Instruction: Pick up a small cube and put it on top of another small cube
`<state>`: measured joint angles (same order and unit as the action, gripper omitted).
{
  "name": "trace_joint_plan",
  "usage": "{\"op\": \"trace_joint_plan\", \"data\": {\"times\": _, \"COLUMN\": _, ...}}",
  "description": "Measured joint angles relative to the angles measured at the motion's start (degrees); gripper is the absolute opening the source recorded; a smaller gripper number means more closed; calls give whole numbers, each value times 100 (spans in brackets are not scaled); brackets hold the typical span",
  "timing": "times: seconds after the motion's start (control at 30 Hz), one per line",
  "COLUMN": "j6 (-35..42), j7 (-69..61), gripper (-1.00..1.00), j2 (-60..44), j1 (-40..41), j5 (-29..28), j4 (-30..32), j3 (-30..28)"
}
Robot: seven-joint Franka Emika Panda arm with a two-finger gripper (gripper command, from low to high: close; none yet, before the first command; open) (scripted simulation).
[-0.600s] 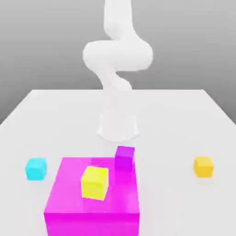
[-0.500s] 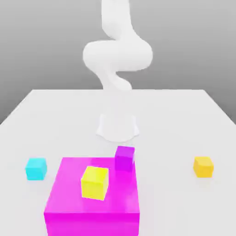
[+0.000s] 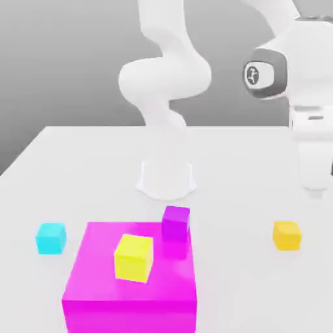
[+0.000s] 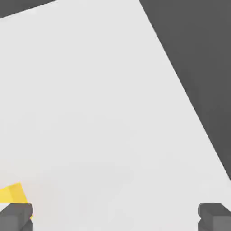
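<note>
The small amber cube [image 3: 287, 235] sits alone on the white table at the exterior view's right. Its corner [image 4: 12, 194] shows in the hand view beside one fingertip [image 4: 16, 216]. My gripper [image 3: 315, 188] hangs above the table, a little behind the amber cube and further to the exterior view's right, not touching it. In the hand view the gripper [image 4: 115, 217] is open, fingers wide apart with only bare table between them. The lemon-yellow cube [image 3: 134, 257] rests on top of the big flat magenta block [image 3: 97, 289].
A purple-magenta cube [image 3: 175, 224] stands at the magenta block's back corner. A cyan cube [image 3: 50, 237] lies at the exterior view's left. The arm's white base [image 3: 166, 177] is mid-table. The table edge [image 4: 180, 85] runs near my hand.
My hand has swung into the exterior view at the right and now hangs near the amber cube. No cube has moved.
</note>
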<state>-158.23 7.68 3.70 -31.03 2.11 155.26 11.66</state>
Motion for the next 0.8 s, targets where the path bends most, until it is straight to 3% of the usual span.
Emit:
{"op": "trace_joint_plan", "data": {"times": 0.13, "j6": -546, "j7": -138, "gripper": 0, "j2": -837, "j1": -435, "j5": -583, "j4": 319, "j3": 65}}
{"op": "trace_joint_plan", "data": {"times": 0.3, "j6": -1362, "j7": 273, "gripper": 0, "j2": -1876, "j1": -950, "j5": -1224, "j4": 169, "j3": -599}}
{"op": "trace_joint_plan", "data": {"times": 0.33, "j6": -1507, "j7": 322, "gripper": -100, "j2": -2054, "j1": -1059, "j5": -1283, "j4": 134, "j3": -722}}
{"op": "trace_joint_plan", "data": {"times": 0.57, "j6": -1524, "j7": 348, "gripper": -100, "j2": -2084, "j1": -1079, "j5": -1314, "j4": 128, "j3": -747}}
{"op": "trace_joint_plan", "data": {"times": 0.8, "j6": -482, "j7": -249, "gripper": -100, "j2": -898, "j1": -744, "j5": -506, "j4": 292, "j3": -264}}
